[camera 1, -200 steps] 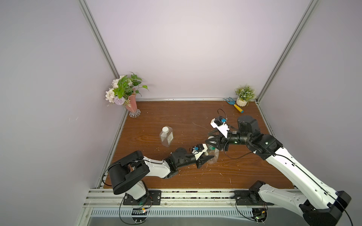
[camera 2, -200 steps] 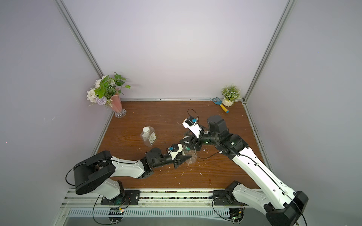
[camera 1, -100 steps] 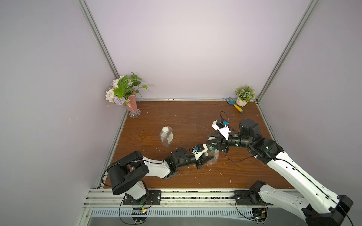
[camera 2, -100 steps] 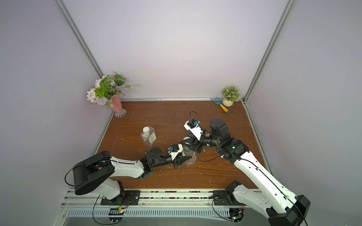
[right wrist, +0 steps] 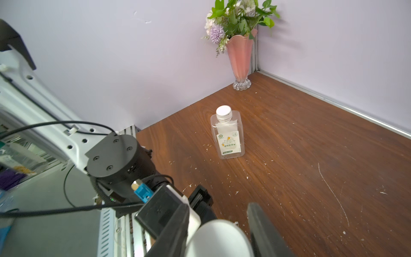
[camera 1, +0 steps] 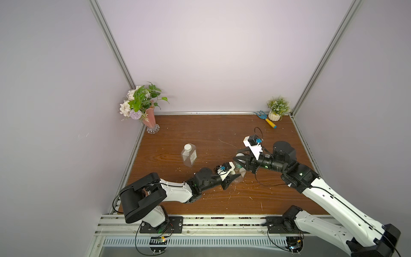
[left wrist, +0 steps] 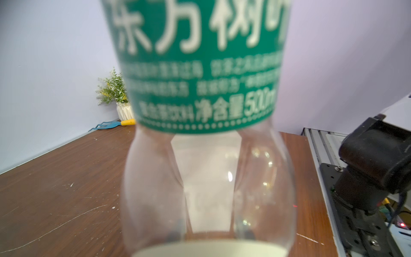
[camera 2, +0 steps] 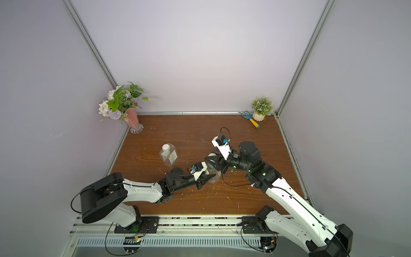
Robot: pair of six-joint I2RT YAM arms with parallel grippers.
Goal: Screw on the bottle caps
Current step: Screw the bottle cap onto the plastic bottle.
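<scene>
Raised above the middle of the brown wooden bench [camera 1: 200, 133], the round clear bottle [left wrist: 206, 166] with its green label was clamped by the closed left gripper [camera 1: 236, 177]. A squarish clear bottle [camera 1: 189, 155], white-labelled and topped by a white screw cap [camera 1: 188, 146], was set apart toward the left edge. A pink flower vase [camera 1: 149, 119] was seen at the far left corner, a potted plant [camera 1: 277, 109] and blue rake [camera 1: 265, 119] at the far right. A second white cap [right wrist: 219, 238] was pinched in the right gripper [camera 1: 239, 156] close by the round bottle's top. The neck was hidden by the fingers.
</scene>
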